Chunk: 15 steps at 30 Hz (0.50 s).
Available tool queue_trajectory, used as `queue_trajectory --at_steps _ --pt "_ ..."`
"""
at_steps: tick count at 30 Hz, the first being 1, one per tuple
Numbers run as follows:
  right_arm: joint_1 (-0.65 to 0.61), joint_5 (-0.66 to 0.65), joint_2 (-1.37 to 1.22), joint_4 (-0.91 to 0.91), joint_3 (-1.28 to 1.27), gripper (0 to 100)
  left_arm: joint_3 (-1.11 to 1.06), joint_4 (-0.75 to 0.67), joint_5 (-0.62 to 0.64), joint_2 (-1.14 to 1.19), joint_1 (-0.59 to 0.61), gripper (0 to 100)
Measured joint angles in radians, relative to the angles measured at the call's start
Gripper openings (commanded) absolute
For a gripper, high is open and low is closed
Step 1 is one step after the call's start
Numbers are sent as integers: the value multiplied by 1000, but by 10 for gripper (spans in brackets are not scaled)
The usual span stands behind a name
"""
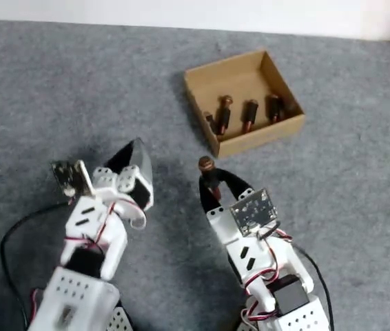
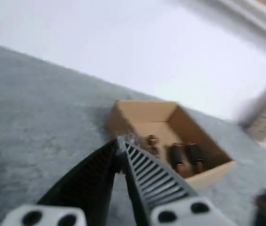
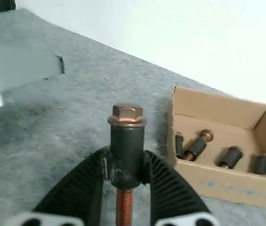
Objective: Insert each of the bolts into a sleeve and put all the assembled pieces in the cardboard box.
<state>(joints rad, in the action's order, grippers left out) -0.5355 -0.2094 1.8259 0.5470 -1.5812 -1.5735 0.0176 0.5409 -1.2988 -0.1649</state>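
My right gripper [image 1: 211,187] [image 3: 125,165] is shut on an assembled piece [image 3: 125,155], a copper bolt with its hex head [image 1: 205,164] poking out of a black sleeve. It hangs just short of the cardboard box's [image 1: 196,93] near wall. Inside the cardboard box [image 3: 227,186] lie several assembled pieces [image 1: 223,114] [image 3: 196,145]. My left gripper [image 1: 138,153] [image 2: 121,147] stands to the left of the box, shut with nothing in it. The left wrist view has the cardboard box [image 2: 123,117] beyond its fingertips.
Grey carpet [image 1: 78,83] covers the table. A pale wall runs along the far edge [image 1: 181,14]. Open carpet lies left of and behind the box.
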Motion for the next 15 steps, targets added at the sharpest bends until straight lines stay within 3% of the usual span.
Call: queue_trajectory --at_steps 7,15 --pt "87 -71 -196 0 190 4 233 -68 80 523 146 7" --pt "247 -77 -930 -2 769 5 345 -68 170 767 222 7"
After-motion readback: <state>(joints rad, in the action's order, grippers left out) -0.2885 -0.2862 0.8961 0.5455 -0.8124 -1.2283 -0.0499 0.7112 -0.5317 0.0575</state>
